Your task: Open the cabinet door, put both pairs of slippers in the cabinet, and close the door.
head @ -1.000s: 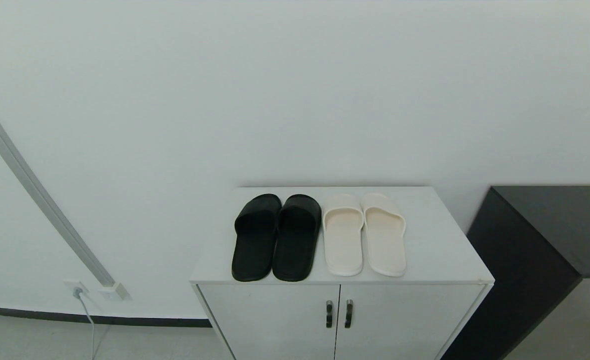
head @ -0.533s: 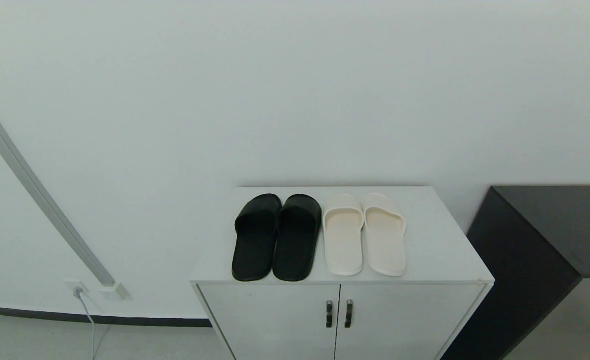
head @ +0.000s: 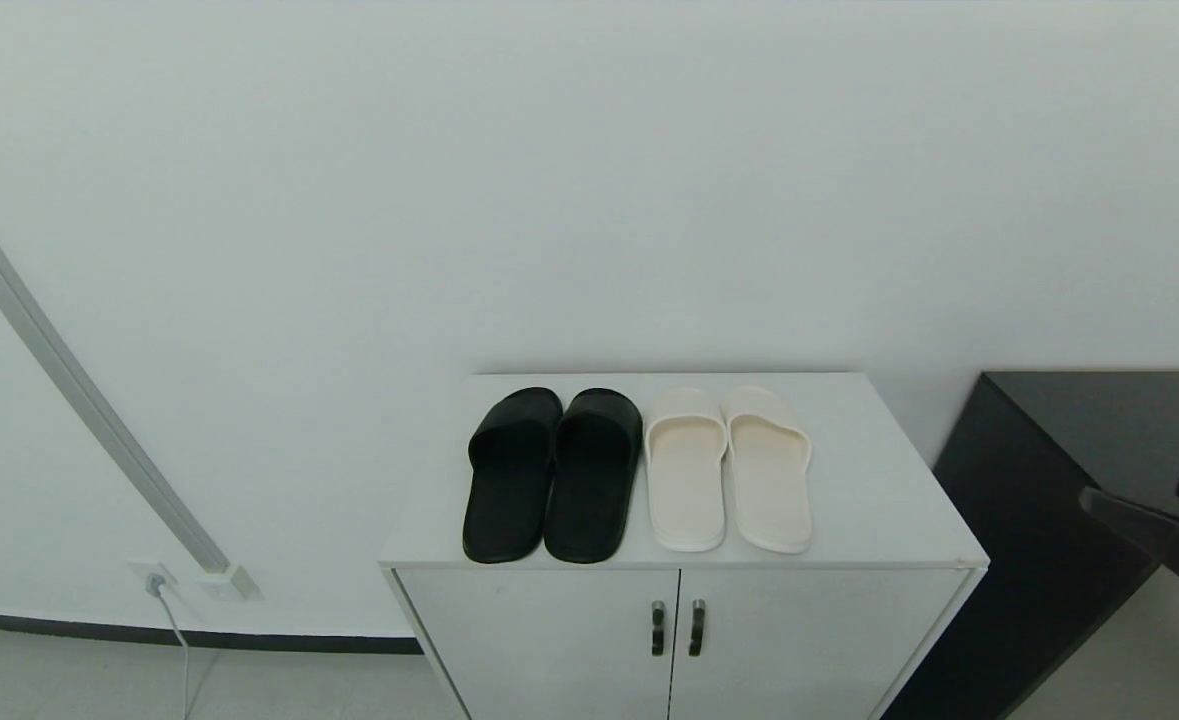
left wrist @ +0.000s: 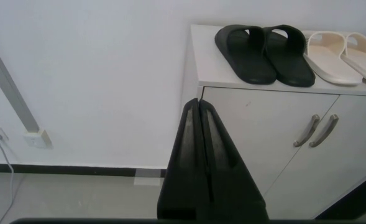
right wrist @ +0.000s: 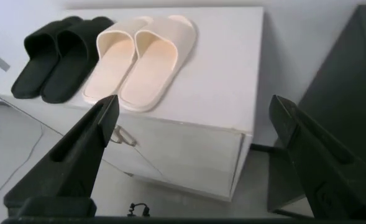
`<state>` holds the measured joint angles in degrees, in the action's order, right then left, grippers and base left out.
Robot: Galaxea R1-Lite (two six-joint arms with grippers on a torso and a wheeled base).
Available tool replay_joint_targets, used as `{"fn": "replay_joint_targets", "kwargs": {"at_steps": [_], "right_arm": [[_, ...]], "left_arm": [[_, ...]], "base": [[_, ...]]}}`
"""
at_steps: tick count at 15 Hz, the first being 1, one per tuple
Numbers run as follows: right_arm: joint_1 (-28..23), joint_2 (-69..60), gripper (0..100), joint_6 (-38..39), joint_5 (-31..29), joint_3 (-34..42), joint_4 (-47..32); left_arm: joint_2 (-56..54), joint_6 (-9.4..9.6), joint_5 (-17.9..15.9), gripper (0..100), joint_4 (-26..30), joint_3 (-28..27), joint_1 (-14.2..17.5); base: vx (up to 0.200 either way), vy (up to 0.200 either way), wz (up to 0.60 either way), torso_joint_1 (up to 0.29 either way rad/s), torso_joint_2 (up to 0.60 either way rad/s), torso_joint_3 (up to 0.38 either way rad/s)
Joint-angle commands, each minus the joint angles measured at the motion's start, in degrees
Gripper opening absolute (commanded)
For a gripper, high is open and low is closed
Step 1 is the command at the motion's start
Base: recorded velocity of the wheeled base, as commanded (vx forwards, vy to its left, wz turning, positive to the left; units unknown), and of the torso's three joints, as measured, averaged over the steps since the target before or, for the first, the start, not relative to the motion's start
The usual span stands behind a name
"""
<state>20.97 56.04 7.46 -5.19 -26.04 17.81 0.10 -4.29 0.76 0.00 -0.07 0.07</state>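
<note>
1. One pale wall [head: 589,180] takes up the upper half of the head view; a grey conduit [head: 69,380] slants down its left side to a socket [head: 154,577] with a plug in it, lower left.
2. One white cabinet [head: 879,500] stands against the wall at lower centre; its two doors [head: 549,640] are shut, meeting at a middle seam.
3. One dark cabinet [head: 1049,540] stands just beside it, lower right.
4. Two black slippers [head: 549,480] lie side by side on the white cabinet's top, left of centre, toes toward the wall.
5. Two cream slippers [head: 729,475] lie just right of the black pair, facing the same way.
6. One right gripper [right wrist: 194,102] has its jaws spread wide, holding nothing; in the head view it sits at the right edge, over the dark cabinet.
7. One left gripper [left wrist: 199,102] has its fingers pressed together with nothing between them; it hangs before the white cabinet's front, apart from it.
8. Two metal handles [head: 658,628] sit side by side at the seam, near the doors' top; nothing touches them.
</note>
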Motion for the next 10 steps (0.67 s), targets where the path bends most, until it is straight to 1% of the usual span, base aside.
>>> {"fn": "replay_joint_targets", "kwargs": {"at_steps": [1, 2, 3, 4, 6, 9, 10], "right_arm": [[14.10, 11.55, 100, 4.23, -10.54, -7.27, 2.05], [17.09, 14.89, 100, 5.55, -13.18, -9.29, 3.20], [18.14, 17.17, 100, 5.99, -14.32, -10.52, 3.81], [20.08, 21.22, 100, 6.07, -17.04, -12.11, 5.30], [24.12, 26.93, 100, 6.07, -21.26, -13.34, 9.88], [26.05, 35.98, 100, 5.99, -28.12, -16.50, 16.73], [26.05, 37.74, 100, 5.99, -28.64, -17.38, 17.43]], "left_arm": [[0.08, -0.02, 0.04, 0, 0.00, 0.07, 0.01], [0.08, -0.02, 0.04, 0, 0.00, -0.01, 0.01], [0.08, -0.02, 0.04, 0, 0.00, 0.07, 0.01], [0.08, -0.02, 0.04, 0, 0.00, -0.01, 0.01], [0.08, -0.02, 0.04, 0, 0.00, -0.01, 0.01], [0.08, -0.10, 0.04, 0, 0.00, -0.01, 0.01], [0.08, -0.10, 0.04, 0, 0.00, -0.01, 0.01]], "base": [[0.000, 0.000, 0.00, 0.000, 0.00, 0.000], [0.000, 0.000, 0.00, 0.000, 0.00, 0.000], [0.000, 0.000, 0.00, 0.000, 0.00, 0.000], [0.000, 0.000, 0.00, 0.000, 0.00, 0.000], [0.000, 0.000, 0.00, 0.000, 0.00, 0.000], [0.000, 0.000, 0.00, 0.000, 0.00, 0.000], [0.000, 0.000, 0.00, 0.000, 0.00, 0.000]]}}
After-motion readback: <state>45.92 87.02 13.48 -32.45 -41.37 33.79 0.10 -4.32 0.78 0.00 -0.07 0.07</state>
